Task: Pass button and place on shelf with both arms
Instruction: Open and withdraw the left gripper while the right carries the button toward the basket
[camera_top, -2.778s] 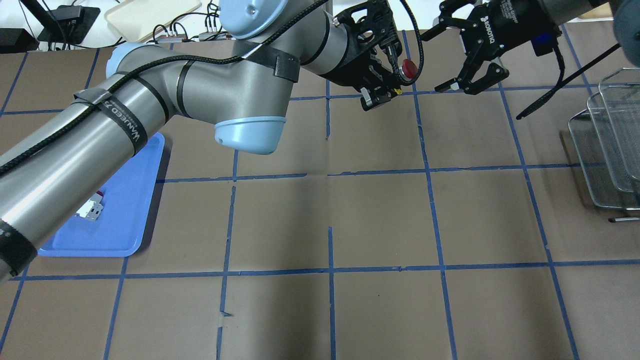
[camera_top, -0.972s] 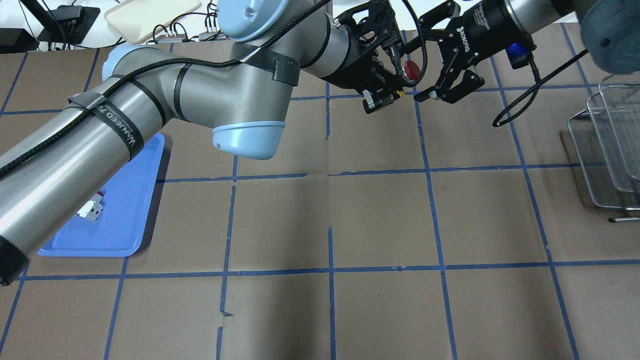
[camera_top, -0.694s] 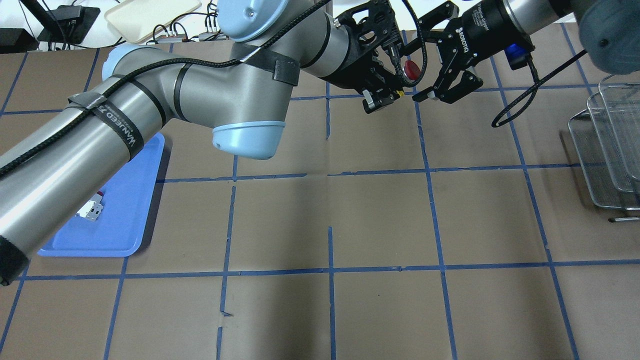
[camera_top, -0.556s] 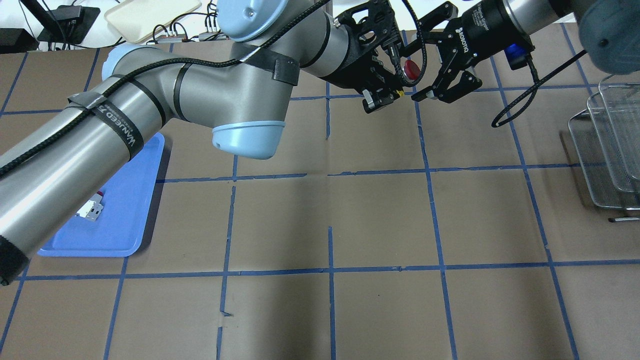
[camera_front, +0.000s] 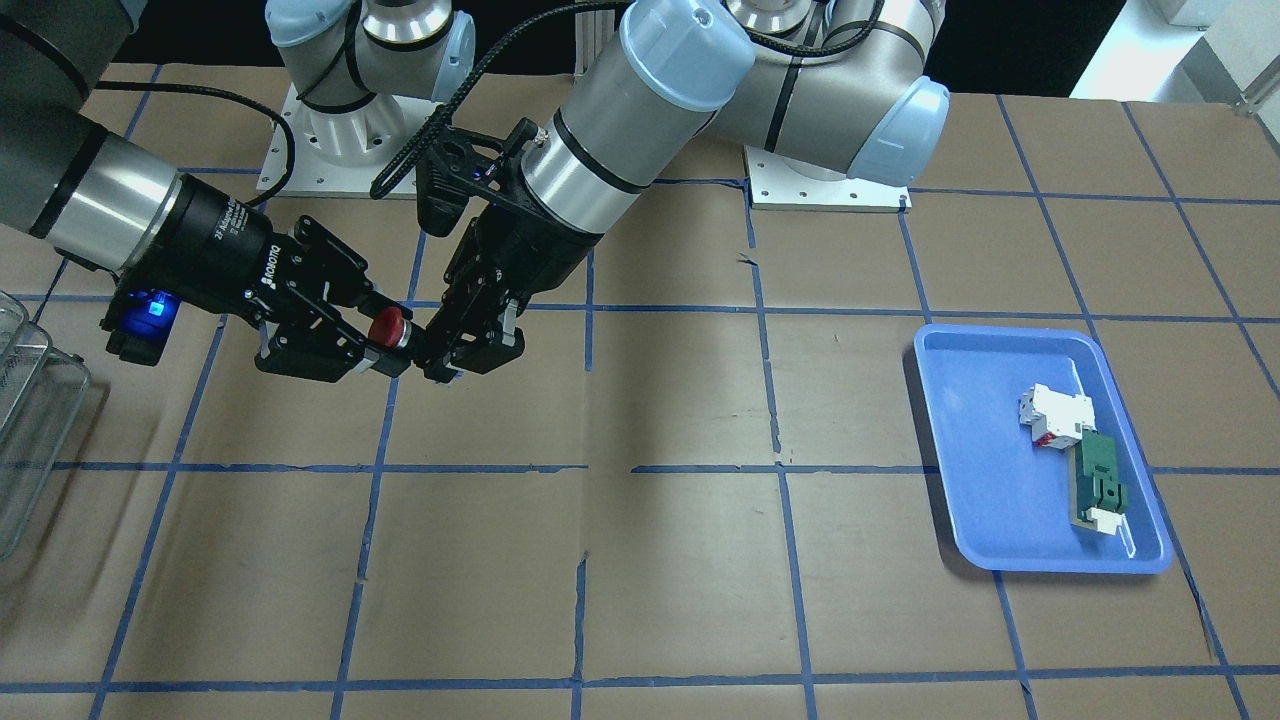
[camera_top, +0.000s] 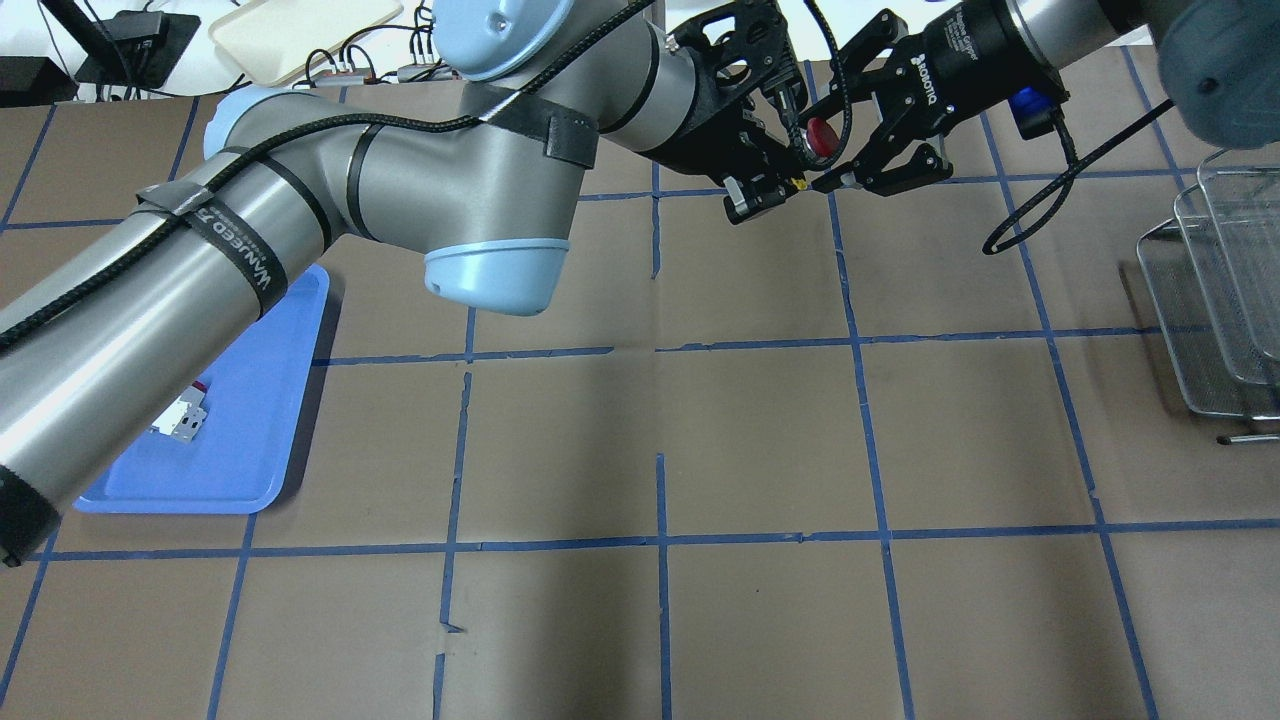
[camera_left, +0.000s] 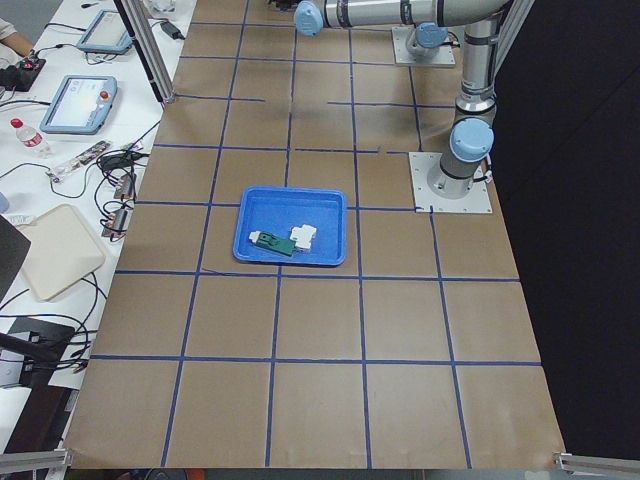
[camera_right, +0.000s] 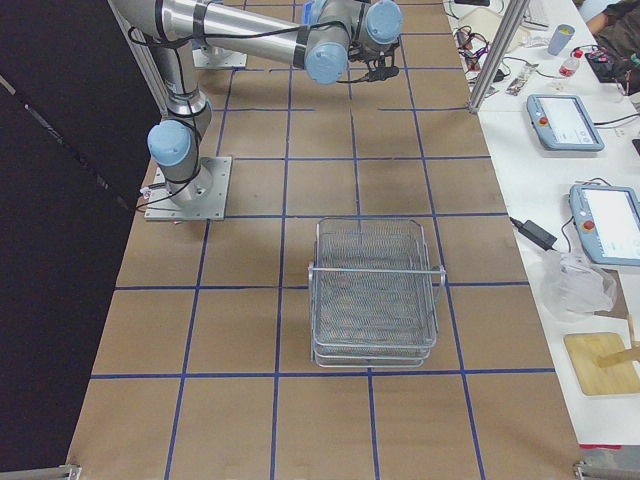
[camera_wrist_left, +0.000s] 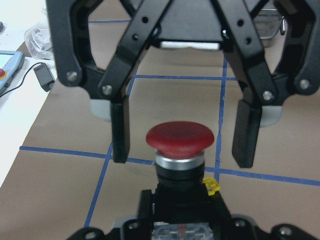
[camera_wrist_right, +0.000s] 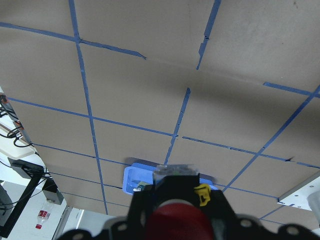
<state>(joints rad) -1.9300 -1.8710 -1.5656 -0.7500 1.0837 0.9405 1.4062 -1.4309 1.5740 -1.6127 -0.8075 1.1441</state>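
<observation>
Above table (camera_front: 680, 560), button (camera_front: 386, 326) in left hand (camera_front: 455, 352)

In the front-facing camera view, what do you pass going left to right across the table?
The shelf, button, left gripper, blue tray. The right gripper straddles the button, so its place is unclear.

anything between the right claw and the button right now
Nothing visible. The right claw is open, its fingers flanking the button at its red cap, bare gaps on both sides. The left claw grips the body at the other end.
</observation>
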